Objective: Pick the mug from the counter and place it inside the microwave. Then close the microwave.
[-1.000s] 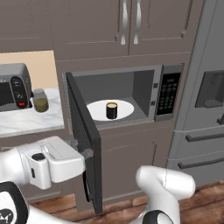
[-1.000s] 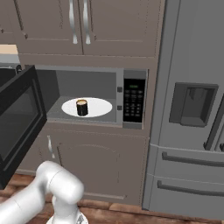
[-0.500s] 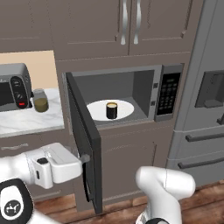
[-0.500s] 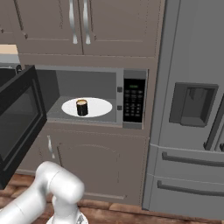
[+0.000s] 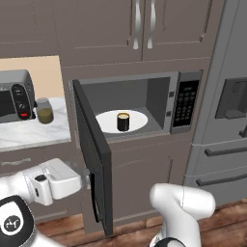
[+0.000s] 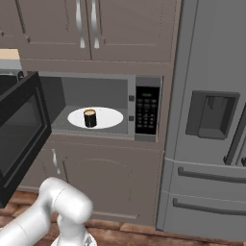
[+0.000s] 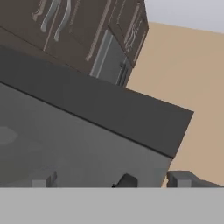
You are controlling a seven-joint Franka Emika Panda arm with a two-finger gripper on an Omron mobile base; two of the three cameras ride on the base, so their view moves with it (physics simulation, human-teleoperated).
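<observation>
— So where do we stand with the mug (image 5: 123,121)?

— We see it upright on the white turntable plate (image 5: 107,120) inside the microwave (image 6: 144,108), so placing looks done.

— And our gripper (image 5: 87,176)?

— Spread wide, holding nothing, low behind the outer face of the door (image 5: 91,154). We judge it sits there to push the door shut, since the door hangs fully open.

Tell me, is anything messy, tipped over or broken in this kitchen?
Nothing is spilled or broken. The mug stands upright on the microwave turntable plate. The microwave door just hangs wide open, not yet shut.
</observation>
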